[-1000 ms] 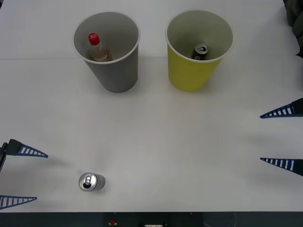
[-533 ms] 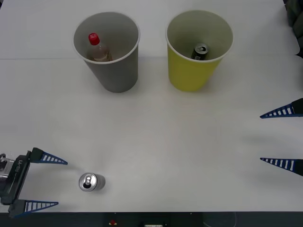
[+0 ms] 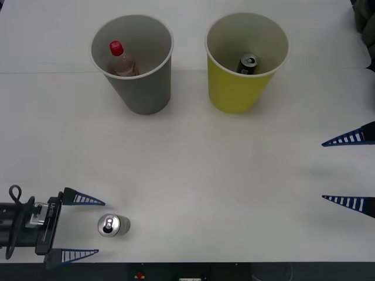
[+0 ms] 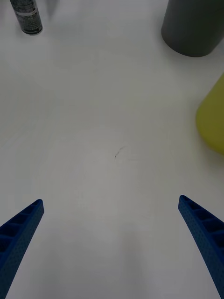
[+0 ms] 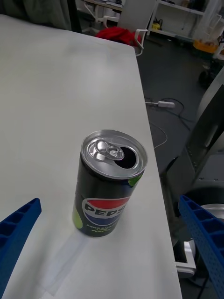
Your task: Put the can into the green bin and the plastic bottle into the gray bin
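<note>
Table: a white table (image 3: 193,170) holds everything.

Can: a small dark can (image 3: 112,225) with a silver pull-tab top stands upright near the front edge of the table, on the robot's left side. In the left wrist view the can (image 5: 110,182) has a round hole open in its top, green near the rim and a Pepsi label. It stands close to the table's edge.

Left gripper: the left gripper (image 3: 82,227) sits low at the front left, just beside the can. Its two blue fingers (image 3: 85,199) are spread wide. They point at the can and do not touch it. In the left wrist view the fingers (image 5: 18,226) sit at both corners with the can between them, farther off.

Right gripper: the right gripper (image 3: 348,170) waits at the right edge of the table, well apart from the can. Its fingers (image 4: 200,224) are spread wide and hold nothing.

Gray bin: the gray bin (image 3: 140,88) stands upright at the back left.

Plastic bottle: the plastic bottle (image 3: 120,58) with a red cap is inside the gray bin.

Green bin: the green bin (image 3: 237,88) stands upright at the back right, beside the gray bin and not touching it.

Second can: another dark can (image 3: 247,64) with a silver top lies inside the green bin.
</note>
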